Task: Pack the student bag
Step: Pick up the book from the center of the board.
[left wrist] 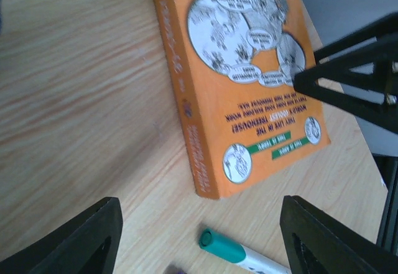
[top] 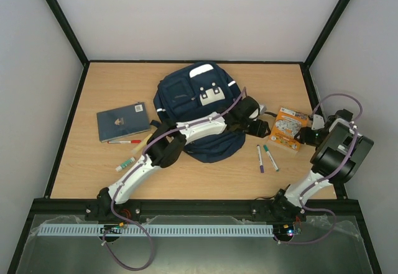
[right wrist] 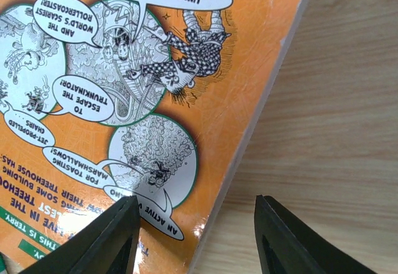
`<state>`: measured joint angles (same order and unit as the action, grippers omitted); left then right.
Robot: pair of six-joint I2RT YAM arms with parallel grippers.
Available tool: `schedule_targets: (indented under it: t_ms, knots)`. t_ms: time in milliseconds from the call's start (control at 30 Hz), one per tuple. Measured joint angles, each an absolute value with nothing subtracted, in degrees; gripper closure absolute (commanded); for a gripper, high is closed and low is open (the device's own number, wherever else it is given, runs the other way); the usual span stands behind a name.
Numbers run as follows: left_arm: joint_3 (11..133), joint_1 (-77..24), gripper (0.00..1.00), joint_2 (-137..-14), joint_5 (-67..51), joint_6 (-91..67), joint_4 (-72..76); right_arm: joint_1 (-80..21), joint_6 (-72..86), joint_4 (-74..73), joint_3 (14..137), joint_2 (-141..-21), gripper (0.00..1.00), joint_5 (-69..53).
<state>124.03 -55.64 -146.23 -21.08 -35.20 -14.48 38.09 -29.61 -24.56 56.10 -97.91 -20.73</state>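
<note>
The student bag (top: 193, 97) lies flat in the middle of the desk (top: 81, 174), front pockets and buckle patch facing up; whether its main opening is unzipped I cannot tell, since the left arm stretches across the bag's near half. Just off the bag's right side lies an orange book (top: 290, 128), cover up; both claws are at it, probably because a flat book is awkward for one claw to lift off the wood. The left claw (top: 263, 114) hovers at the book's edge nearer the bag, spread wide and holding nothing; its wrist view shows the book's corner and a teal marker (left wrist: 239, 252) lying between its fingers. The right claw (top: 306, 135) is at the book's edge farther from the bag, likewise wide and empty; its fingers (right wrist: 109, 240) straddle that edge. So the bag lies close beside the left claw, on its left; for the right claw, the bag lies beyond the book.
</note>
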Motion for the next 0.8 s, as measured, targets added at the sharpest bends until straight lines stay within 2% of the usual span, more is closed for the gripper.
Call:
schedule_targets:
  t_ms: [400,800]
  knots:
    - [123.8,-57.1,0.27,-146.2,-18.3,-33.5,-18.0,33.0,-31.4,-25.4,59.1,-101.1,0.52,-22.9]
    - [116.2,-57.6,0.27,-141.1,-10.5,-32.0,-19.4,24.6,-34.1,-23.7,58.8,-100.4,0.58,-20.3]
